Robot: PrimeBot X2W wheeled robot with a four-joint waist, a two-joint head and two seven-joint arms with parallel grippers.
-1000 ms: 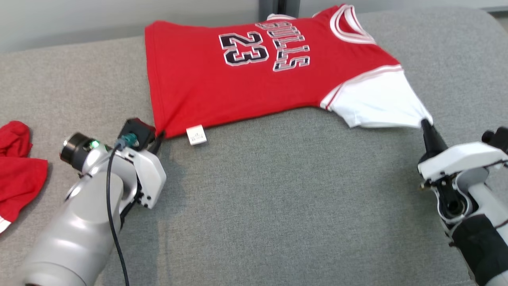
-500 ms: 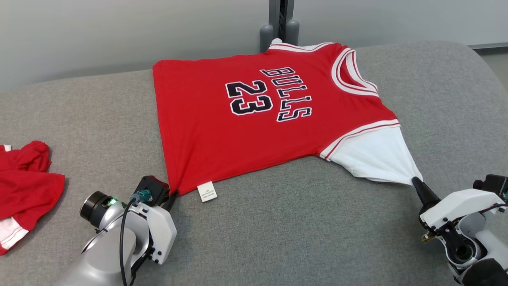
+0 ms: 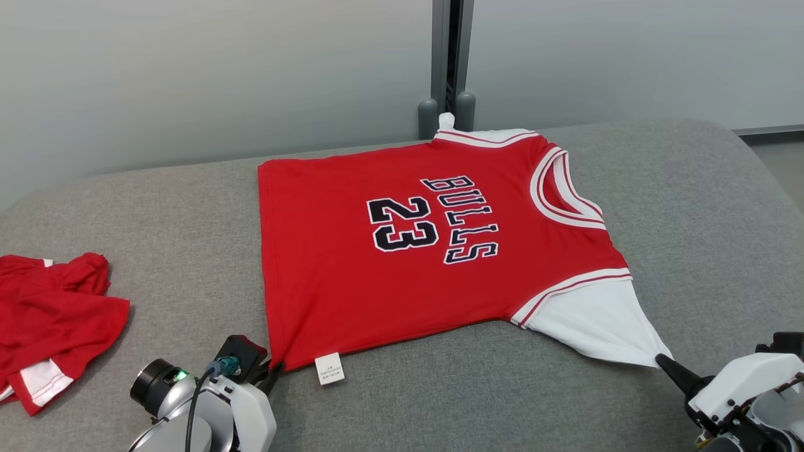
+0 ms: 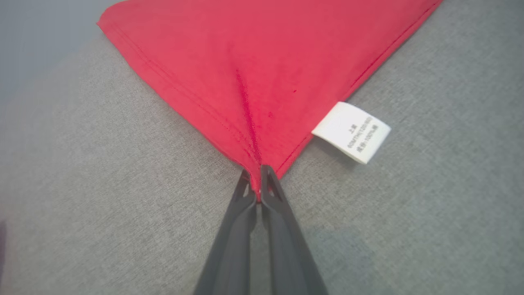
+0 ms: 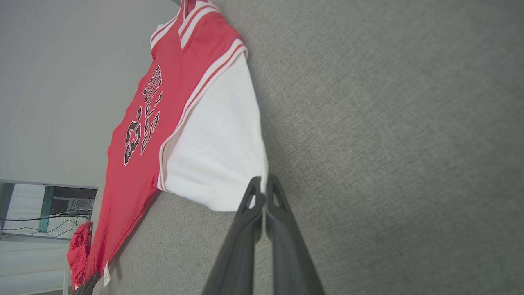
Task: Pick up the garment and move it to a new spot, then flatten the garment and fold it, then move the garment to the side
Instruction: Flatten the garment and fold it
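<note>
Low at seven o'clock, the left claw (image 3: pixel 274 370) pinches the shirt (image 3: pixel 339 276) corner; low at four o'clock, the right claw (image 3: pixel 660 360) pinches the sleeve (image 3: pixel 587 323).

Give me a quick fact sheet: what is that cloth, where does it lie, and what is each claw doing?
garment: red jersey, lettered BULLS 23, spread out, print up
surface: grey padded top
left gripper: shut on the jersey's red hem corner, beside the white label
right gripper: shut on the tip of the white sleeve
also there: crumpled red cloth, apart, at the robot's left
</note>
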